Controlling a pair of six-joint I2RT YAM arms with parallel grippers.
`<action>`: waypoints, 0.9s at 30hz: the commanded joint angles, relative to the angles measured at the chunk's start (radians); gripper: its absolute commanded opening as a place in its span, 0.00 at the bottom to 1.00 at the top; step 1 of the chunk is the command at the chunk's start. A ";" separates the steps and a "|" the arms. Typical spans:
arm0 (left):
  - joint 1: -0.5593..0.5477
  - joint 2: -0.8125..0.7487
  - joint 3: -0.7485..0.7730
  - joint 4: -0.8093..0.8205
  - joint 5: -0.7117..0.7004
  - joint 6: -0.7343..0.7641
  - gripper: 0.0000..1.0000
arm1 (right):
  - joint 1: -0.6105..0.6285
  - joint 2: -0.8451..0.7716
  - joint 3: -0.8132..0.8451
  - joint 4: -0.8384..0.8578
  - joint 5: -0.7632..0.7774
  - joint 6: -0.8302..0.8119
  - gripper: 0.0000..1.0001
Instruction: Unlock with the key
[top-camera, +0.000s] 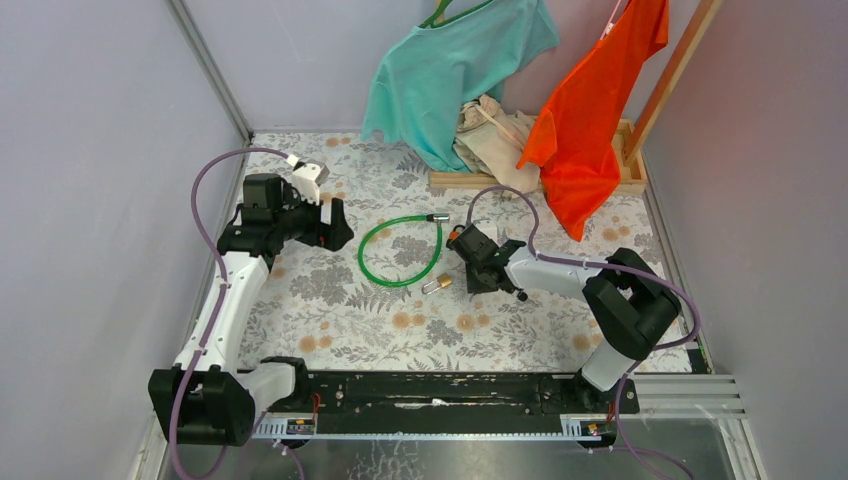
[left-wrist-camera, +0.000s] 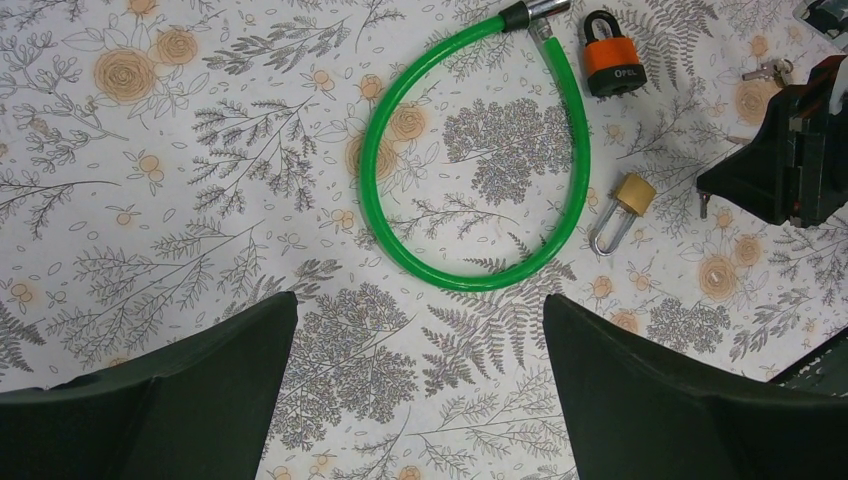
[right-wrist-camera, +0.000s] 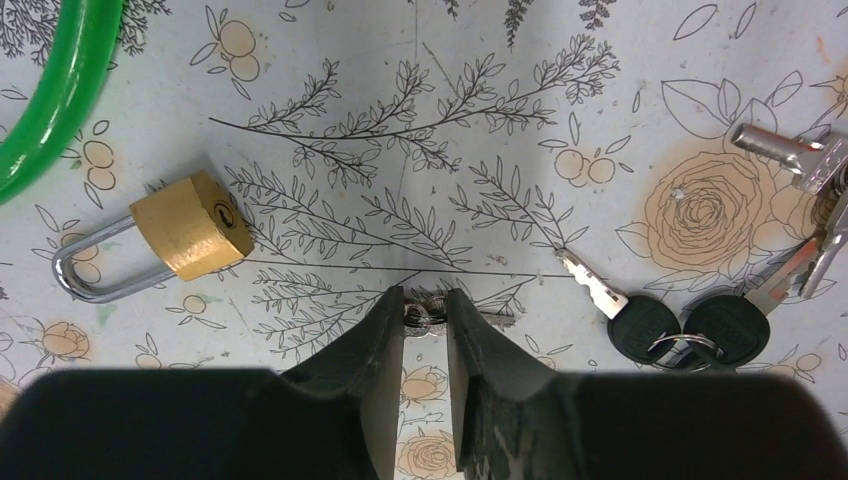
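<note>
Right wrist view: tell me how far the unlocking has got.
Done: nothing yet; the orange padlock and the brass padlock lie with shackles shut, no key in either. In hand: the right gripper is down at the table, its narrow gap around a small silver piece I cannot identify. The black-headed keys lie untouched beside it. To do: grip a key, insert, turn. The left gripper hangs open, empty.

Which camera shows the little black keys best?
The right wrist view: the black keys lie close and sharp on the table, with the blade teeth showing. In the top and left wrist views I cannot make them out.
</note>
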 joint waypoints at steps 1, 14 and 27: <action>0.006 -0.017 0.013 -0.010 0.028 0.012 1.00 | 0.005 -0.003 -0.025 0.010 -0.023 0.000 0.23; 0.005 0.008 0.021 -0.010 0.073 0.004 1.00 | 0.006 -0.033 -0.045 0.035 -0.088 -0.006 0.00; -0.022 0.108 0.036 -0.010 0.209 0.022 1.00 | 0.006 -0.085 -0.028 0.013 -0.182 0.010 0.00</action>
